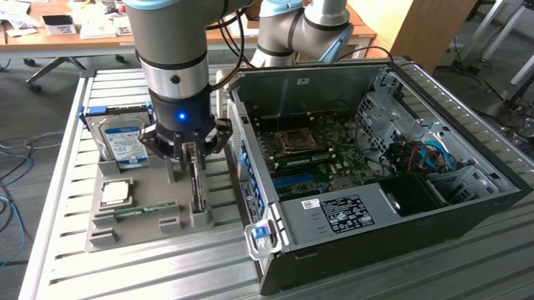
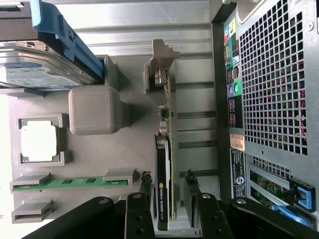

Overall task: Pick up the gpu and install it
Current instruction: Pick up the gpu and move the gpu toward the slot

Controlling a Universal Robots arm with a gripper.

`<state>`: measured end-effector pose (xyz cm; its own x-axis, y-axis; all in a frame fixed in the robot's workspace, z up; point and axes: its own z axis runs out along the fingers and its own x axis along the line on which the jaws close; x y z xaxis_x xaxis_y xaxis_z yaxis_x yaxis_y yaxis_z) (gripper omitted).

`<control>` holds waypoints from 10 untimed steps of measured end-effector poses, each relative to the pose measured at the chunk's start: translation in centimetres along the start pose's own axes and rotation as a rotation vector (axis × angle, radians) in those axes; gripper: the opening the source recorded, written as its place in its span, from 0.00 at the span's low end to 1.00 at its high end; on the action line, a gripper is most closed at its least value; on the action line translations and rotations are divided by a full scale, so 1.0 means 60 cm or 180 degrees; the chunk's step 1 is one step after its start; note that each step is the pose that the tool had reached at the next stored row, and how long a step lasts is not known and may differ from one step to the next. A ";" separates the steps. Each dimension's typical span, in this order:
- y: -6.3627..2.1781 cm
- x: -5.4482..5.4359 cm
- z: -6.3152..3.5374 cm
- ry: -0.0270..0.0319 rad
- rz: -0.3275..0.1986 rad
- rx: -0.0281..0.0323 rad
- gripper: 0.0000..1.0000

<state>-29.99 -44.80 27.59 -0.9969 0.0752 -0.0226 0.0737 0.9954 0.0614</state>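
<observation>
Where the thin, flat black gpu (image 2: pixel 164 149) (image 1: pixel 197 201) stands on edge in a slot of the grey plastic holder tray (image 2: pixel 124 149) (image 1: pixel 137 234), beside the open black metal computer case (image 1: pixel 401 250), the black gripper (image 2: pixel 168 180) (image 1: pixel 194 167) straddles it; its fingers (image 2: pixel 192 186) are spread, one on either side of the card.

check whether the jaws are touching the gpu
Apart. The wrist view shows the open jaws straddling the gpu, with grey tray visible between card and jaw, plainest on the computer case side.
</observation>
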 end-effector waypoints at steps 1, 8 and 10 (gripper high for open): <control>0.000 0.000 0.000 0.0000 0.0000 0.0000 0.37; -0.001 0.000 0.010 0.0000 0.0000 0.0000 0.43; -0.001 0.000 0.014 0.0000 0.0000 0.0000 0.43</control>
<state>-30.00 -44.80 26.73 -0.9969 0.0753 -0.0226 0.0738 0.9954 0.0614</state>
